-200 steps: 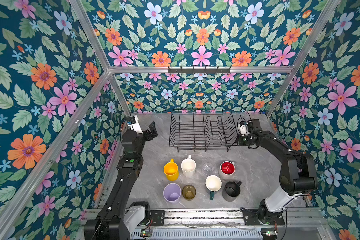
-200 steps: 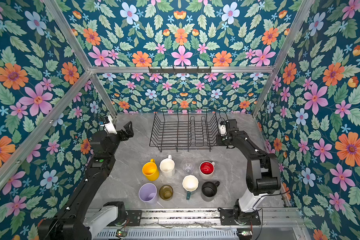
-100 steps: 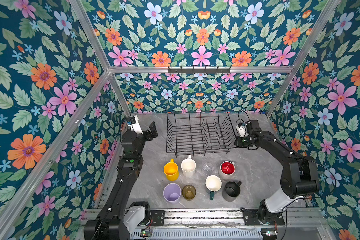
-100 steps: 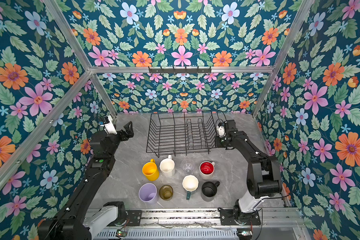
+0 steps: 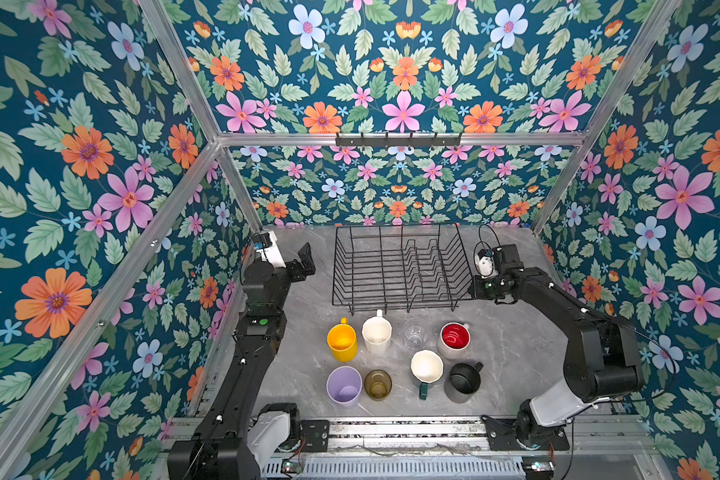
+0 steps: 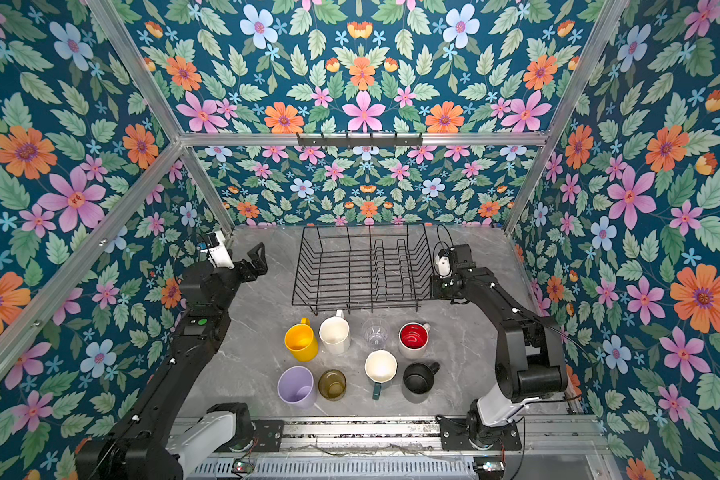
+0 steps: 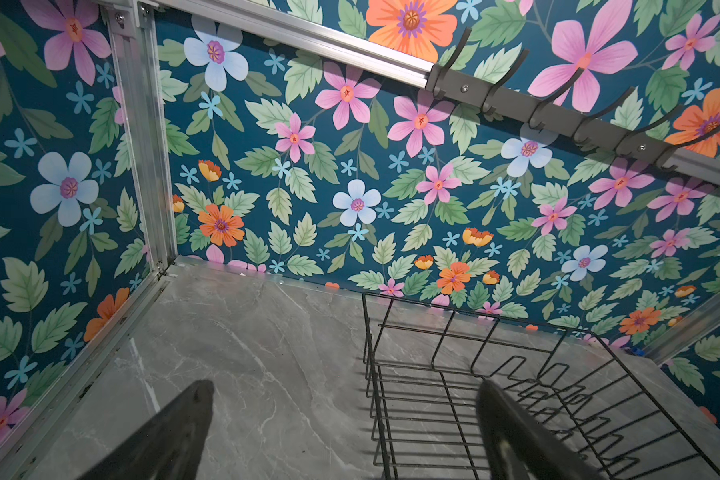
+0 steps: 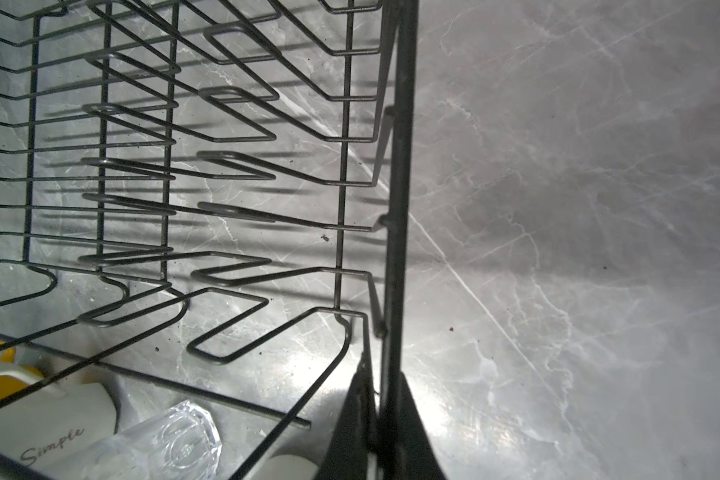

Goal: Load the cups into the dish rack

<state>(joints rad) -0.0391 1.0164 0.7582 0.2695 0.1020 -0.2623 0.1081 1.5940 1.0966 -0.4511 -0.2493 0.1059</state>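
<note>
The black wire dish rack (image 5: pixel 400 305) (image 6: pixel 362 306) stands empty at the back of the grey table. My right gripper (image 5: pixel 472 286) (image 8: pixel 381 374) is shut on the rack's right rim wire near its front corner. My left gripper (image 5: pixel 304 262) (image 7: pixel 346 386) hangs open and empty, left of the rack (image 7: pixel 433 365). In front of the rack stand the cups: yellow (image 5: pixel 341 341), tall white (image 5: pixel 376 334), clear glass (image 5: pixel 415 332) and red-inside (image 5: pixel 454 337). Nearer are the lilac tumbler (image 5: pixel 344 386), olive glass (image 5: pixel 377 384), green mug (image 5: pixel 426 368) and black mug (image 5: pixel 462 380).
Flowered walls close in the table on three sides. A row of dark hooks (image 5: pixel 398 139) hangs on the back wall's rail. A metal rail (image 5: pixel 391 432) carrying both arm bases runs along the front edge.
The rack has slid a little to the left and toward the cups with my right gripper on its rim. The left arm has not moved.
</note>
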